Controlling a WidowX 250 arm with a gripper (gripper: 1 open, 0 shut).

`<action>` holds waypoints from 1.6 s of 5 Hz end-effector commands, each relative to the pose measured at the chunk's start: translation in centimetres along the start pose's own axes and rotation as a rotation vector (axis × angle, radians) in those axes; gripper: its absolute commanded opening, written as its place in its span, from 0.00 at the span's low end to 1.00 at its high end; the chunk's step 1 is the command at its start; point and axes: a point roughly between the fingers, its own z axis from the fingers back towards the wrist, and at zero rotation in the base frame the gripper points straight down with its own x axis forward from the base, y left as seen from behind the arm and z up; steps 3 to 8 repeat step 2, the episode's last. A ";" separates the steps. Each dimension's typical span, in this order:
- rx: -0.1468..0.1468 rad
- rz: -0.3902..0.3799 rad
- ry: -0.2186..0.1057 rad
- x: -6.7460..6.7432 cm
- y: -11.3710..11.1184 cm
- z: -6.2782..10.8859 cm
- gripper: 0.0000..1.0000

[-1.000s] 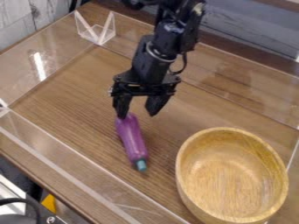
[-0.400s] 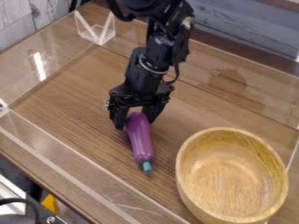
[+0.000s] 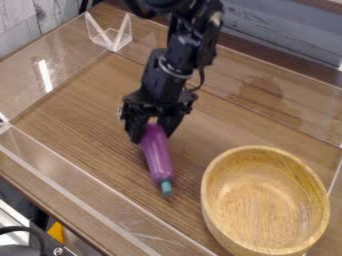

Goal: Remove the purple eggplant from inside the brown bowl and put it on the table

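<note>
The purple eggplant (image 3: pixel 158 156) lies on the table (image 3: pixel 80 130), left of the brown bowl (image 3: pixel 214 178), with its teal stem cap toward the front. The bowl stands at the front right with nothing in it. My gripper (image 3: pixel 152 127) points steeply down over the eggplant's far end. One dark finger (image 3: pixel 134 124) is on each side of that end. I cannot tell whether the fingers press on the eggplant or stand just clear of it.
Low clear acrylic walls (image 3: pixel 54 190) run along the table's edges. A small clear stand (image 3: pixel 110 32) sits at the back left. Bare wood lies left of the eggplant and behind the bowl.
The fingers, which hung just above the eggplant's far end, now sit around it. The eggplant has kept lying on the table, shifted only slightly. The bowl has not moved.
</note>
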 end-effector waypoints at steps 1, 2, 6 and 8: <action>-0.051 -0.018 -0.029 0.3 -0.9 3.5 0.00; -0.038 -0.058 -0.033 -0.3 -1.6 5.1 1.00; -0.038 -0.058 -0.033 -0.3 -1.6 5.1 1.00; -0.038 -0.058 -0.033 -0.3 -1.6 5.1 1.00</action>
